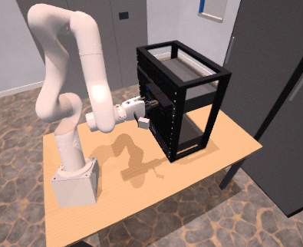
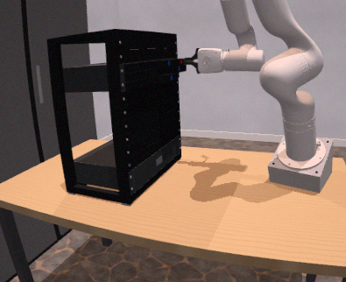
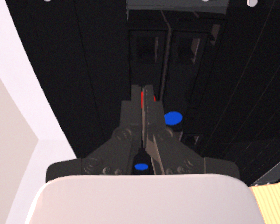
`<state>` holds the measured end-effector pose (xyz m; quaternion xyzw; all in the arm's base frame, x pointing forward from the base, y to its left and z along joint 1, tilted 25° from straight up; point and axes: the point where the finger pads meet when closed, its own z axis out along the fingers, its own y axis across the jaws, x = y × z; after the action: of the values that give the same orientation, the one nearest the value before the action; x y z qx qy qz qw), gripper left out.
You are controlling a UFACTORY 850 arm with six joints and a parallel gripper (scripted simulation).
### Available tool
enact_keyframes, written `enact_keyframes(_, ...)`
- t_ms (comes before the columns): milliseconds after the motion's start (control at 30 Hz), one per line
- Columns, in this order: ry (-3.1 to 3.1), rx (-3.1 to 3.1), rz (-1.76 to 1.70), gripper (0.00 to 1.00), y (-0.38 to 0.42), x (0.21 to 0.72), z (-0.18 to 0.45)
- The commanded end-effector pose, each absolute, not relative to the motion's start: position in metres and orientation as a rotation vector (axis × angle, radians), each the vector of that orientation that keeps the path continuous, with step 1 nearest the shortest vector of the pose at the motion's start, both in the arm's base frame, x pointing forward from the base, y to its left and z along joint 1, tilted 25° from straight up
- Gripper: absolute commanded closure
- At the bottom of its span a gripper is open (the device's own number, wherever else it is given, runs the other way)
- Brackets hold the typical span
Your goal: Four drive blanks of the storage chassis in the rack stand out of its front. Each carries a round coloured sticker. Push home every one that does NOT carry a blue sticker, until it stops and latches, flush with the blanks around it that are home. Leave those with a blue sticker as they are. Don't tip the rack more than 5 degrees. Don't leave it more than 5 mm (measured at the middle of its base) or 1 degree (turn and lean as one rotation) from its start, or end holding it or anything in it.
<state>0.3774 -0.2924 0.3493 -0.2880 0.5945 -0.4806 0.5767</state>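
Observation:
The black rack [image 1: 182,100] stands on the wooden table with its front facing my arm; it also shows in the exterior view [image 2: 116,114]. My gripper [image 2: 186,66] is shut and empty, its tips against the chassis front near the top. In the wrist view the shut fingers [image 3: 145,106] cover most of a red sticker [image 3: 143,98], of which only a sliver shows. The red sticker [image 2: 180,62] shows right at the fingertips in the exterior view. A blue sticker [image 3: 173,117] sits just right of the tips, and another blue sticker [image 3: 141,165] shows lower down. Blue stickers [image 2: 168,63] [image 2: 171,78] also show in the side view.
The arm's base [image 1: 74,184] stands on the table's left side. A dark cabinet [image 1: 278,88] stands behind and right of the table.

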Motion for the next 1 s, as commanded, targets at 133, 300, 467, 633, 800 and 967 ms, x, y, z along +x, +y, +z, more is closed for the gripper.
enact_keyframes(133, 1.39, -0.674, -1.126, 1.0, -0.293, 0.378, 0.35)
enact_keyframes(300, 1.39, -0.674, -1.126, 1.0, -0.295, 0.385, 0.351)
enact_keyframes(467, 1.39, -0.674, -1.126, 1.0, -0.295, 0.388, 0.351)
enact_keyframes(633, 1.39, -0.674, -1.126, 1.0, -0.295, 0.388, 0.351)
enact_keyframes(800, 1.39, -0.674, -1.126, 1.0, -0.296, 0.389, 0.352)
enact_keyframes(967, 1.39, -0.674, -1.126, 1.0, -0.298, 0.396, 0.352)
